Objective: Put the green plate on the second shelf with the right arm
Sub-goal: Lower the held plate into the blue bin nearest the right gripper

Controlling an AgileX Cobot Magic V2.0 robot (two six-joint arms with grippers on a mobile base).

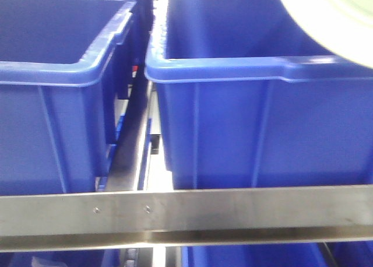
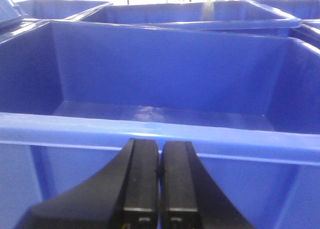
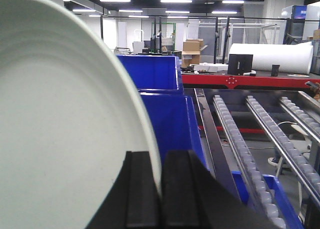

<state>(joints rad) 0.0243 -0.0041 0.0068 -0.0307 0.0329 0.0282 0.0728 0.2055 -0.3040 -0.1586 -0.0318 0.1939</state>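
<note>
Step in hand, by my judgement: carry. The right gripper (image 3: 161, 161) pinches the plate (image 3: 60, 129) by its rim. The left gripper (image 2: 160, 154) is pressed together and holds nothing. The plate is off any surface and shows at the top right of the front view, over the right bin (image 1: 256, 121). It stands on edge, hollow face toward the wrist camera. It is round, so no long axis. Next I must tip it flat and clear the bin rims. Which shelf is second, I cannot tell.
</note>
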